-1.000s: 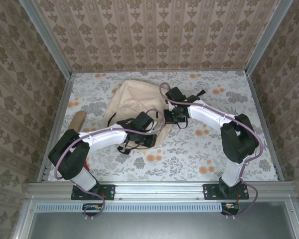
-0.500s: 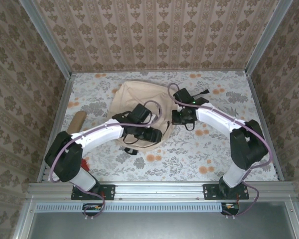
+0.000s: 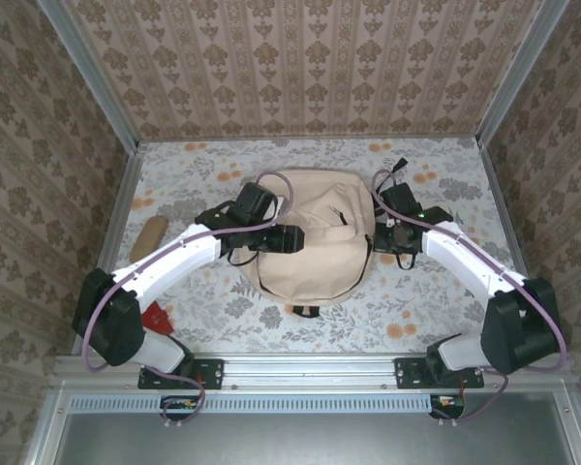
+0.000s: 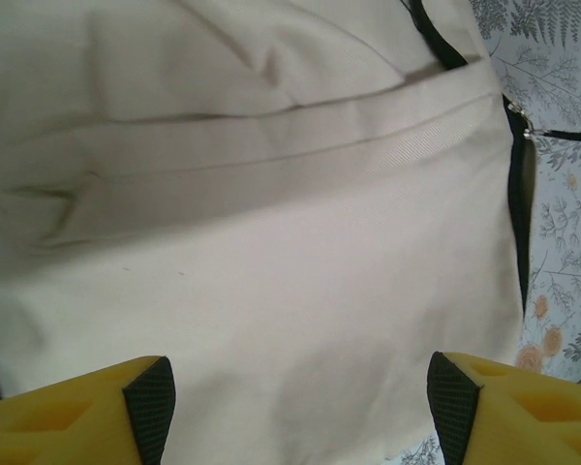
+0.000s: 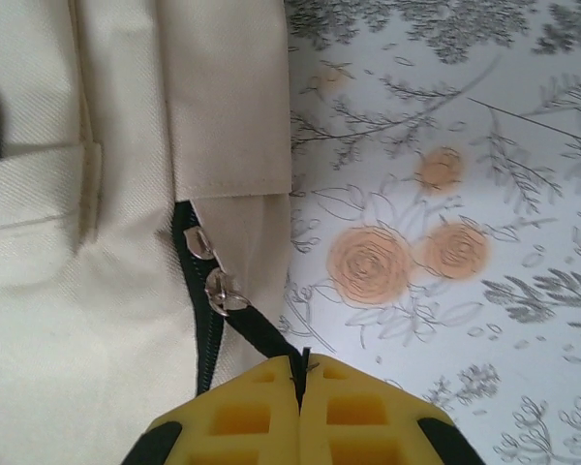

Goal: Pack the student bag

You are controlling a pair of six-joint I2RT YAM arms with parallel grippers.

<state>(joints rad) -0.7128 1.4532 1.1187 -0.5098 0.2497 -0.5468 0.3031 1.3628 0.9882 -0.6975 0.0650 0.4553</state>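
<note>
Mid-worktop [image 3: 445, 291], lying flat with a cream panel up: bag [image 3: 310, 242], by far the largest item. Over bag's left part, left gripper [image 4: 300, 407], spread wide, nothing between the fingers [image 4: 68, 421], plain cream fabric and a stitched seam just below. At bag's right edge, right gripper [image 5: 300, 373], pinched tight on the black cord [image 5: 261, 339] of a zip pull, with two clear pulls [image 5: 223, 291] just beyond on the dark zip line. Left of bag and well apart, tan pencil case [image 3: 150, 237], lying outside. Left of bag again but nearer the arm bases, small red item [image 3: 158, 318], also outside, kind unclear. Judged early in the job: bag laid out and zip cord gripped, yet nothing visibly packed, and zip state, open or closed, not clear from these views. Left to do, by that reading: draw the zip open, hold the mouth apart, load the pencil case and probably the red item, then close up. No brand, label or readable writing on bag, pencil case or either gripper.
</note>
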